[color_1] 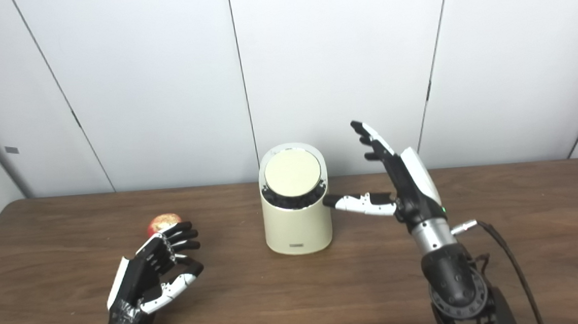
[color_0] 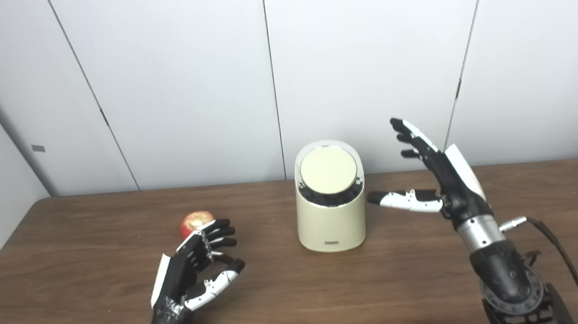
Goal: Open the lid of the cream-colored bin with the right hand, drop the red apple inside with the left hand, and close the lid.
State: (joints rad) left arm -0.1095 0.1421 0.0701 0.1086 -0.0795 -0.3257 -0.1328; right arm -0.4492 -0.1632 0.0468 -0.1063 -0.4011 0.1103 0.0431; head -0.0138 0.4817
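Bring the spread, empty right robot hand [color_0: 440, 182] onto the closed lid [color_0: 328, 171] of the cream bin [color_0: 331, 225], pressing gently; keep the spread left robot hand [color_0: 195, 270] beside the apple [color_0: 195, 222].

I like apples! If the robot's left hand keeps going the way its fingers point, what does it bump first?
Probably the red apple. The left hand is open, its fingers aimed at it; depth is hard to judge.
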